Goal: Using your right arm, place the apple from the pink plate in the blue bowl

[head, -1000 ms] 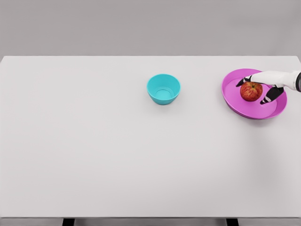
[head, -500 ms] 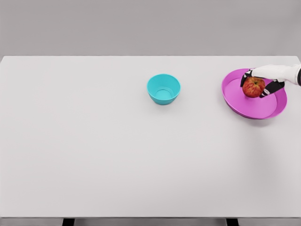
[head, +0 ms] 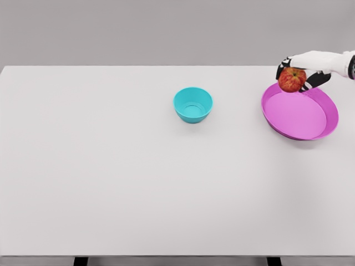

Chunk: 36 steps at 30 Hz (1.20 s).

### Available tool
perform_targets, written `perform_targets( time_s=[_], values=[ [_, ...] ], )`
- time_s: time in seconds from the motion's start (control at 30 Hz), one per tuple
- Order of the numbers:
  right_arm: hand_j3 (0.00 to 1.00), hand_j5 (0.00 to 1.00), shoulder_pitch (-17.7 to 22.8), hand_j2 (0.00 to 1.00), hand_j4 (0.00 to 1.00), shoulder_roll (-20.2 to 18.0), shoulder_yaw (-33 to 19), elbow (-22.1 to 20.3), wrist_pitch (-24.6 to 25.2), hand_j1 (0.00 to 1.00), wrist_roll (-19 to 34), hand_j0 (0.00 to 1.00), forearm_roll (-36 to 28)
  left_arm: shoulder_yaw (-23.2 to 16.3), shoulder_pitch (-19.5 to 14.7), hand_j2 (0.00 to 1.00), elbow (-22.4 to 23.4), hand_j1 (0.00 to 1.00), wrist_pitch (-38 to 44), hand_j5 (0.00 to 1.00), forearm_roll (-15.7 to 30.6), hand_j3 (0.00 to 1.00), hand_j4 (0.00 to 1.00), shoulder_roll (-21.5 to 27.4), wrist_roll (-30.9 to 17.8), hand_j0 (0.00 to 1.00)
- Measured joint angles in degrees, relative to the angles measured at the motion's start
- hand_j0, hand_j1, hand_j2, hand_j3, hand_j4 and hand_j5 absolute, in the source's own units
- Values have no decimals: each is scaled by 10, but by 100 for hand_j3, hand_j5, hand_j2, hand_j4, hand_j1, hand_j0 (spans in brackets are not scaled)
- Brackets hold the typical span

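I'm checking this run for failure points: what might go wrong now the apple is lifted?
The right hand pinches the round apple with only its fingertips, so it may slip on the way. The blue bowl is small and far left, so a release off centre could miss.

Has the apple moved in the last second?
Yes. The apple, gripped by the right hand, has gone up and slightly left in the picture: it sat in the middle of the pink plate and now shows at the plate's far rim.
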Motion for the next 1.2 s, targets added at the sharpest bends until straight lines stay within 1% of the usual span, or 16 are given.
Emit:
perform_targets(
  time_s=[0.2,0.33,0.47,0.57,0.67,0.87,0.97,1.2],
  values=[
    [45,45,-4,45,45,40,0,-21,-1,45,0,45,0,0,0,100,0,100,0,100,0,100,100,0,0,100],
    [45,45,-16,45,45,66,1,-30,0,45,0,45,0,0,0,100,0,100,0,100,0,100,100,0,0,100],
    [45,45,-17,45,45,81,1,-54,-1,45,0,45,0,0,0,100,0,100,0,100,0,100,100,0,0,100],
    [45,45,-17,45,45,101,3,-67,-1,45,0,45,1,0,0,100,0,100,0,100,0,100,100,0,0,100],
    [45,45,-16,45,45,125,6,-71,-2,45,0,45,2,0,0,100,0,100,0,100,0,100,100,0,0,100],
    [46,46,-16,46,46,155,18,-73,-4,46,0,46,3,0,0,100,0,100,0,100,0,100,100,0,0,100],
    [46,46,-16,46,46,165,32,-76,-4,46,0,46,3,0,0,100,0,100,0,100,0,100,100,0,0,100],
    [47,47,-14,47,47,171,59,-87,-3,47,0,47,1,0,0,100,0,100,0,100,0,100,100,0,0,100]
  ],
)
